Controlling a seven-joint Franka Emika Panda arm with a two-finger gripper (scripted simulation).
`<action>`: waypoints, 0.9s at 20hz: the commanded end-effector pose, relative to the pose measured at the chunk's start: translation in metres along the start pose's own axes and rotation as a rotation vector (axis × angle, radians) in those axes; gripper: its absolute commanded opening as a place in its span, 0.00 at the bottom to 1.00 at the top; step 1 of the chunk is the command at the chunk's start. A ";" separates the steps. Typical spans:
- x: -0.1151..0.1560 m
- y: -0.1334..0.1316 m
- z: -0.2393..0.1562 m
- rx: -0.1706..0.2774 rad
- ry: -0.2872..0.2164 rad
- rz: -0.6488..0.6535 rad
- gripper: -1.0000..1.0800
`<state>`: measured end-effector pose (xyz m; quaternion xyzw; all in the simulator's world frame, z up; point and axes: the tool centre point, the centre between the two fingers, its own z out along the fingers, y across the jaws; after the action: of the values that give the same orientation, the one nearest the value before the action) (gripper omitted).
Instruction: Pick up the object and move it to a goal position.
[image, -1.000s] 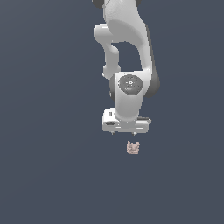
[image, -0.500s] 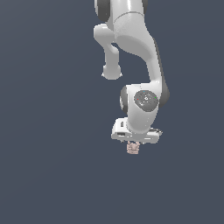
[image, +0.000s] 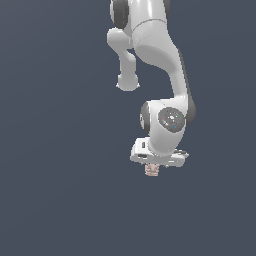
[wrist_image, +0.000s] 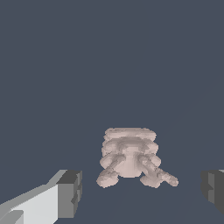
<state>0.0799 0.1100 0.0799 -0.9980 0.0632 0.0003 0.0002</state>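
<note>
The object (image: 152, 170) is a tiny pinkish-tan lumpy item lying on the dark grey floor. In the exterior view it peeks out just under the white hand of my gripper (image: 154, 169), which is lowered right over it. In the wrist view the object (wrist_image: 130, 156) lies between my two dark fingertips (wrist_image: 70, 193), well apart from each. The jaws stand wide open with a clear gap on both sides of the object. The fingers are hidden behind the hand in the exterior view.
A plain dark grey floor (image: 60, 190) fills both views. The white arm (image: 160, 65) rises from the gripper toward the upper middle of the exterior view. No goal marker shows.
The arm has swung toward the exterior view's right and lowered. The gripper went from above and beside the object to right down over it. The object has not moved.
</note>
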 end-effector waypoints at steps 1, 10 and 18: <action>0.000 0.000 0.003 0.000 0.000 0.000 0.96; -0.001 0.000 0.045 0.000 0.001 0.002 0.96; 0.001 -0.001 0.050 0.000 0.001 0.002 0.00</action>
<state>0.0802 0.1104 0.0297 -0.9979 0.0643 0.0004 -0.0001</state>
